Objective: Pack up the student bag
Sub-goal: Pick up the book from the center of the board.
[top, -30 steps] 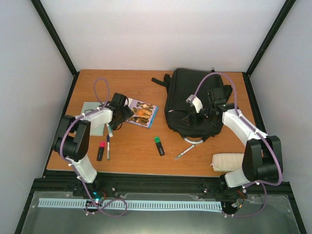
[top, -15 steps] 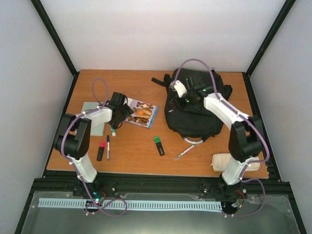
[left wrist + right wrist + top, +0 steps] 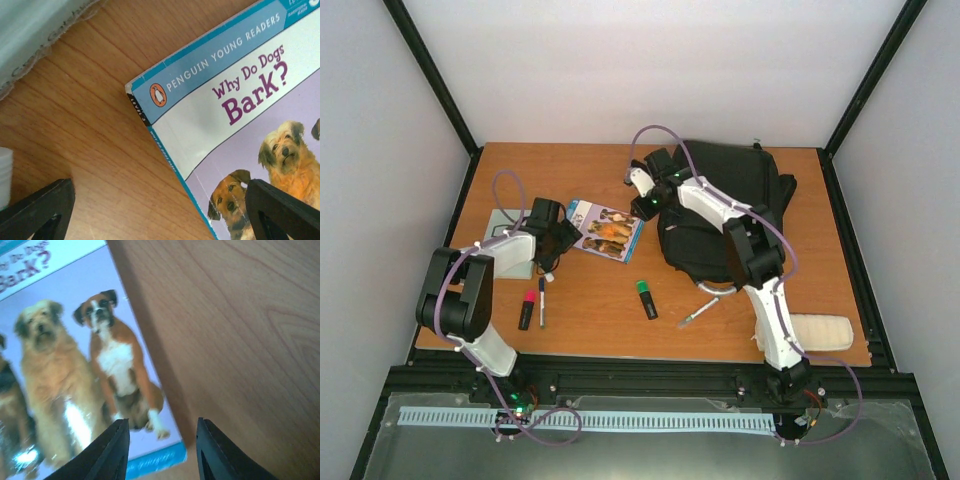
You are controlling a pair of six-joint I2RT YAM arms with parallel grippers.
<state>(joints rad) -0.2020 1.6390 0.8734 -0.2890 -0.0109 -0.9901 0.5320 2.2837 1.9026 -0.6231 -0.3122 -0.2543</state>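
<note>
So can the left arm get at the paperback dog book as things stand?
Probably yes: the left claw stands wide open over a corner of the blue-edged paperback dog book, with nothing between them.

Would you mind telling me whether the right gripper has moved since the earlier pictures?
Yes. The right gripper has swung left off the student bag, now beyond its left edge near the book.

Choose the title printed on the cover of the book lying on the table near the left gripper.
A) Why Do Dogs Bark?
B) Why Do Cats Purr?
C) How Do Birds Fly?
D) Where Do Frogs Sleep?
A: in the left wrist view the book reads "Why Do Dogs Bark?" in purple letters, under a blue Penguin Young Readers band and above pictures of dogs.
</note>
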